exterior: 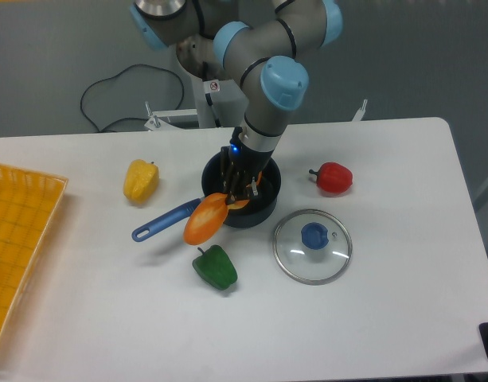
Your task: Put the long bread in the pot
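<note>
While your tool (239, 189) sits up at the pot's rim, over its opening, I cannot tell how wide its fingers are; they touch the long bread (205, 220) but a grasp isn't clear. Long bread lies tilted, one end over the pot rim, other end sticking out front-left above the blue pot handle (164, 221). You have a green pepper (215, 267) just below it, yellow pepper (141, 180) left, red pepper (333, 177) right, glass lid (312, 246) near the pot, orange basket (17, 247) at the surface's left edge.

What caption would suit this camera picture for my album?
Robot pincer over a small black pot with a long orange toy bread leaning over its rim.
</note>
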